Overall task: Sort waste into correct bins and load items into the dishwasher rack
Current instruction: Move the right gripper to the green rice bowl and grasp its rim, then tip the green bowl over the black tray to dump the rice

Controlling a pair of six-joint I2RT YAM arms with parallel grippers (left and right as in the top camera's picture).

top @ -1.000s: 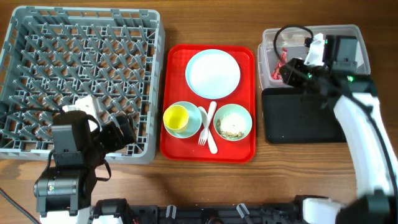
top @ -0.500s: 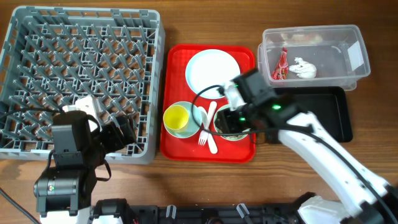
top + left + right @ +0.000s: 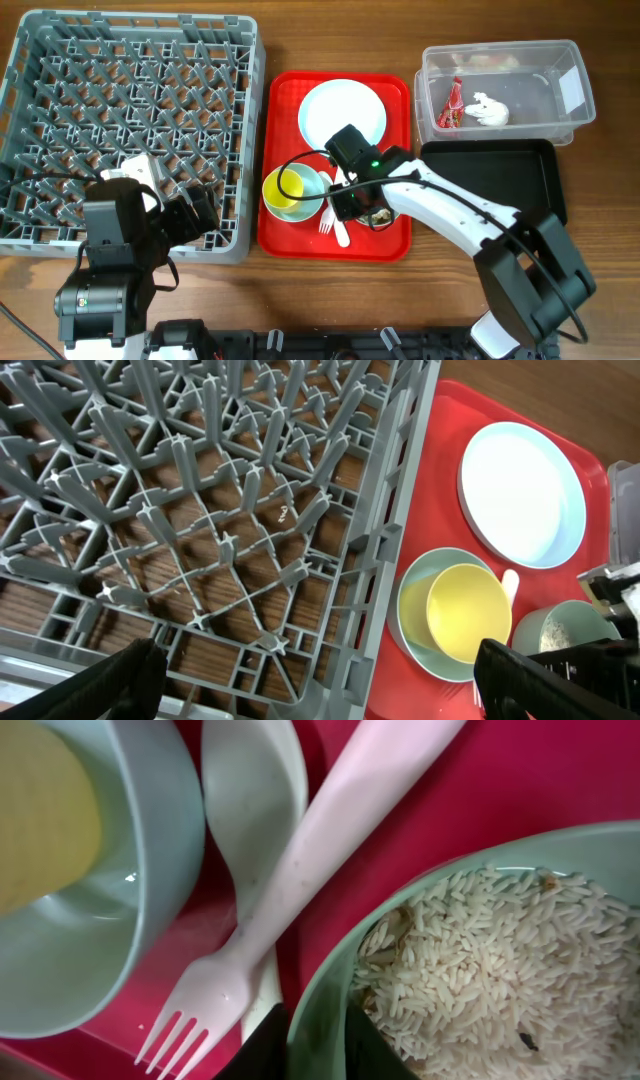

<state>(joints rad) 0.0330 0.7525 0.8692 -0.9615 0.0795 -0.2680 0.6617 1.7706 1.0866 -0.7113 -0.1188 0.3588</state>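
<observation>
My right gripper (image 3: 352,200) is down on the red tray, its fingers (image 3: 315,1042) pinching the left rim of a light blue bowl (image 3: 330,990) holding rice scraps (image 3: 500,960). A white fork (image 3: 300,870) and spoon (image 3: 255,780) lie just left of it. A yellow cup (image 3: 283,188) sits in the second blue bowl (image 3: 310,180). The white plate (image 3: 342,115) lies behind them. The red-and-white wrapper (image 3: 452,103) and tissue (image 3: 488,108) lie in the clear tub (image 3: 570,100). My left gripper (image 3: 320,690) is open over the front right corner of the grey rack (image 3: 130,120).
The black tray (image 3: 490,185) lies right of the red serving tray (image 3: 285,235), in front of the clear tub. The rack's lattice wall (image 3: 400,540) runs close beside the red tray's left edge. Bare wood shows along the table's front.
My right arm has swung from the clear tub to the red tray and closed on the rice bowl's rim. The wrapper and tissue stay in the tub. The left arm has not moved.
</observation>
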